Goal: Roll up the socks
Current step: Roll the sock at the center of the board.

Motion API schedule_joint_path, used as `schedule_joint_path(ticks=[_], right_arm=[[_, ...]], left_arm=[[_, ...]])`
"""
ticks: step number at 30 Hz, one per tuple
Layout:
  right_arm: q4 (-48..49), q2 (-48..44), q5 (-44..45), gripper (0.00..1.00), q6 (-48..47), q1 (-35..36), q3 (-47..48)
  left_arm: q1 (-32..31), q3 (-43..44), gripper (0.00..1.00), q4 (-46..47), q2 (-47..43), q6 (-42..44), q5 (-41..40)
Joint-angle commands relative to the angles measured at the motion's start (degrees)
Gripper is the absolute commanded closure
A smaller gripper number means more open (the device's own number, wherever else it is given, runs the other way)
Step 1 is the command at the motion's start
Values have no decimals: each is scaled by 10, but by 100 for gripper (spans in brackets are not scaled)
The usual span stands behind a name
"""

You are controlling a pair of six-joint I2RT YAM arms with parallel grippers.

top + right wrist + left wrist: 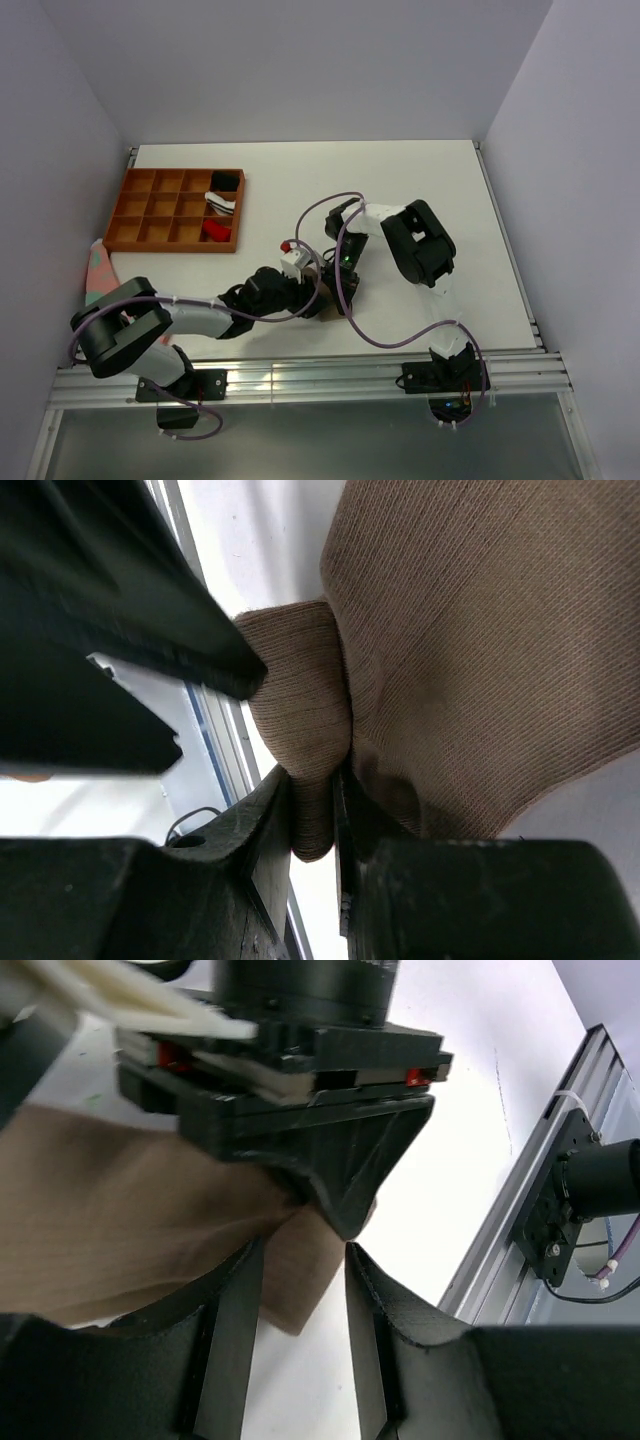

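Observation:
The tan-brown sock [325,308] lies at the table's near middle, mostly covered by both grippers. In the right wrist view my right gripper [312,795] is shut on a folded edge of the tan sock [480,640], which spreads to the right. In the left wrist view my left gripper [300,1258] is open, with a corner of the sock [120,1210] between its fingertips and the right gripper's finger pressing down just above. In the top view the left gripper [312,294] and the right gripper [338,298] meet over the sock. The red sock is not in view on the table.
An orange compartment tray [140,215] at the back left holds black, white and red bundles. A pink and teal fabric piece [98,268] lies at the left edge. The metal rail [320,372] runs along the near edge, close to the grippers.

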Motion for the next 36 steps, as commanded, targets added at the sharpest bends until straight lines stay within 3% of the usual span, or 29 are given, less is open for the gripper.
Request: schedule_joint_path(ticks=[1,22,31,36], right_arm=[[-4,7,3,89,-12,-2,15],[-1,8,5,89,-10,-2,16],[36,-14,9,84,16,-6,3],[61,-36,10,70,38,-12,-2]], left_arm=[[-11,25,56,42,19,20,18],[-18,14,58,97,102,-18,19],[-27,4,85,92,121,-50,18],[-33,-9,94,96,125,-78,15]])
